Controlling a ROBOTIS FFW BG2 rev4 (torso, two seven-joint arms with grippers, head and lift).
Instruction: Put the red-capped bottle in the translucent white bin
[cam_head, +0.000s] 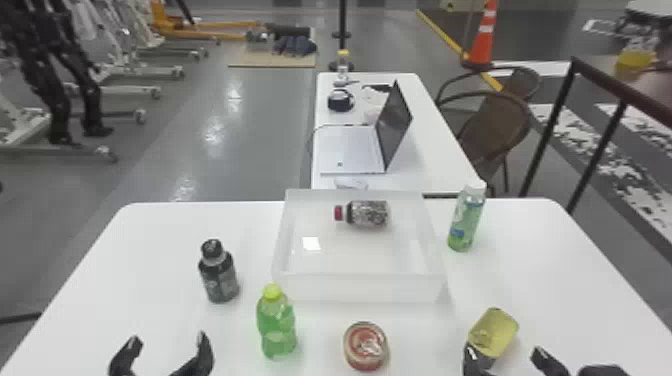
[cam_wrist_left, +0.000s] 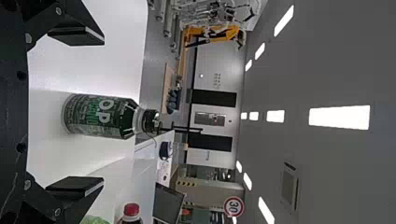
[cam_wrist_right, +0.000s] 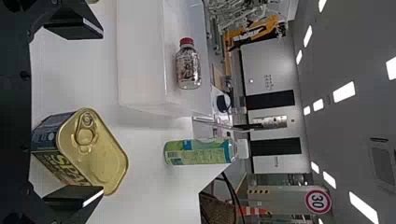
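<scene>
In the head view, the red-capped bottle (cam_head: 367, 213) lies on its side in the far part of the translucent white bin (cam_head: 357, 288), cap pointing left. My left gripper (cam_head: 167, 352) is at the near left of the table, well away from the bin, and my right gripper (cam_head: 510, 357) is at the near right. The left wrist view has my left gripper (cam_wrist_left: 77, 112) open, with a dark bottle beyond its fingers. Seen in the right wrist view, my right gripper (cam_wrist_right: 74, 114) is open near a tin, and the red-capped bottle (cam_wrist_right: 188, 65) is farther off inside the bin (cam_wrist_right: 140, 56).
A black-capped dark bottle (cam_head: 219, 275) and a green bottle (cam_head: 276, 325) stand left of the bin. A round can (cam_head: 365, 346) sits in front of it. To the right are a white-capped bottle (cam_head: 466, 220) and a yellow-lidded tin (cam_head: 494, 330).
</scene>
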